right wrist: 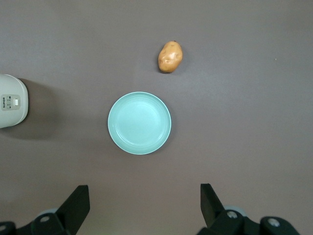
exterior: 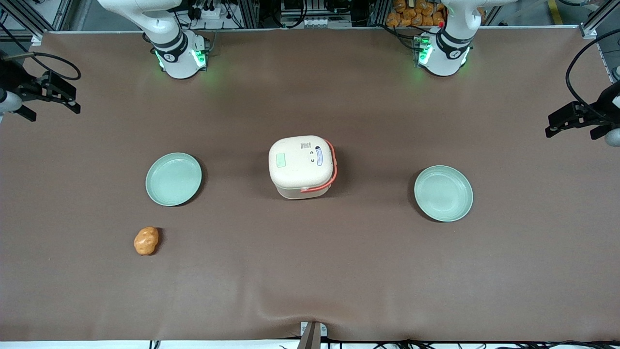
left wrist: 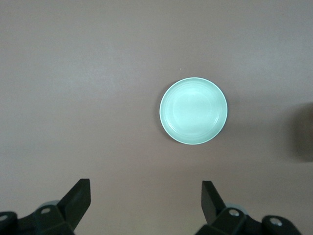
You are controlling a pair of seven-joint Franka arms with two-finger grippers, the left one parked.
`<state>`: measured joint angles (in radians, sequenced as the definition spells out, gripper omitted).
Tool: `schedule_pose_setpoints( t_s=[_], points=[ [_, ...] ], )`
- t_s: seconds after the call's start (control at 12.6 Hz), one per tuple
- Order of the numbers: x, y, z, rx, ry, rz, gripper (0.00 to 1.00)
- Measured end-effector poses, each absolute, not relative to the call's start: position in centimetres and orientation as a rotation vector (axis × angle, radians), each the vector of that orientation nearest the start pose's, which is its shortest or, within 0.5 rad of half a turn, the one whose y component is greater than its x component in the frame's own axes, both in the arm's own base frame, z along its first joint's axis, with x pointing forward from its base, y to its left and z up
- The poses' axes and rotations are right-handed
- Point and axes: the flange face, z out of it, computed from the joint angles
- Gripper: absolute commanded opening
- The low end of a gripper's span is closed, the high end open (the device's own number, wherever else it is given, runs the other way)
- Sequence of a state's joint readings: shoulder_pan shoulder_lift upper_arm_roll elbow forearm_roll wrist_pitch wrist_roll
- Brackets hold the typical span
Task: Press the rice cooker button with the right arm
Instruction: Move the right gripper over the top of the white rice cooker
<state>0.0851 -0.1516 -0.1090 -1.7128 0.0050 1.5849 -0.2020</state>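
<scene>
You have even, bright overhead light on the brown table (exterior: 310,271). The rice cooker (exterior: 301,167) casts a soft shadow. The gripper (right wrist: 142,205), its fingers spread wide, shows sharp. No glare.

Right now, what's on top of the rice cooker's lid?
The rice cooker lid carries the pale green button, a blue-and-white sticker and small markings. The closed lid hides its inside. The gripper, open, is near the table's edge, away from it.

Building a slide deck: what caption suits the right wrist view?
Open claw hovers above a mint-green plate, a potato beside it and the rice cooker off to one side, unpressed.
</scene>
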Motion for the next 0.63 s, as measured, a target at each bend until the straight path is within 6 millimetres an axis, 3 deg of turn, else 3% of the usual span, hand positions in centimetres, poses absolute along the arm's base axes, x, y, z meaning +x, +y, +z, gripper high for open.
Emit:
schedule_pose_setpoints(
  t_s=[0.63],
  points=[
    [50.75,-1.16,63.84,-3.101,-0.248,-0.037,1.0]
  ],
)
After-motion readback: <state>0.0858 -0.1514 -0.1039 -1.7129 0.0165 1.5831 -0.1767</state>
